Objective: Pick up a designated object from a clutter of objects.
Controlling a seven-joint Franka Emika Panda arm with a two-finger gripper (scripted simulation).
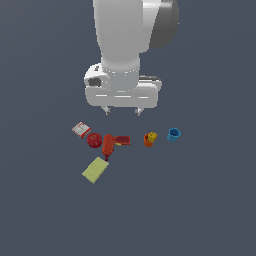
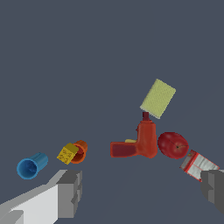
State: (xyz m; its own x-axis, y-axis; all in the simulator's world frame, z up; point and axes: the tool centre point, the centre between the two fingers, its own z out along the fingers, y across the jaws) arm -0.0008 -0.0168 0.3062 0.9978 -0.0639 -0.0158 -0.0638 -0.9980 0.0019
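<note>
The designated object, a tiny yellow block, rests against the small orange cup. The rest of the clutter lies in a row: a blue cup, a red toy drill, a red apple, a white-red box and a yellow-green flat pad. My gripper hangs open above the row, between the drill and the orange cup, holding nothing.
The dark grey floor stretches around the clutter. The arm's white body fills the upper middle of the exterior view.
</note>
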